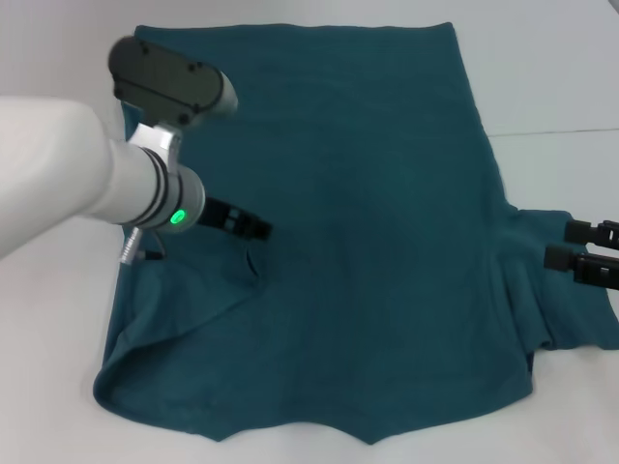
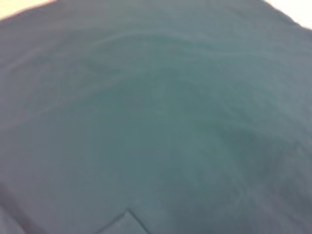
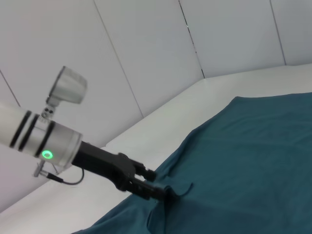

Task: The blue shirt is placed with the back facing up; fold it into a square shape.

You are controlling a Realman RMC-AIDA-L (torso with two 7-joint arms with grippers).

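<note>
Blue shirt (image 1: 377, 222) lies spread across the white tabletop (image 1: 551, 77), mostly flat, with its left sleeve side already turned inward over the body. Cloth is soft, light and limp: it will drape and crease rather than hold shape, and drag on the tabletop if pulled low. Best taken by pinching an edge or a raised fold, not the flat middle. Left end effector (image 1: 259, 230) is down on the cloth; in the right wrist view its fingers are partly open and still parting, with a small raised ridge of the folded-over layer directly at its tip (image 3: 158, 191), so I judge it not closed on the shirt. The folded edge runs just beside and below that tip. Right end effector (image 1: 578, 246) sits at the outer edge of the right sleeve, fingers parted one above the other, sleeve cloth well below them; nothing visibly gripped.
</note>
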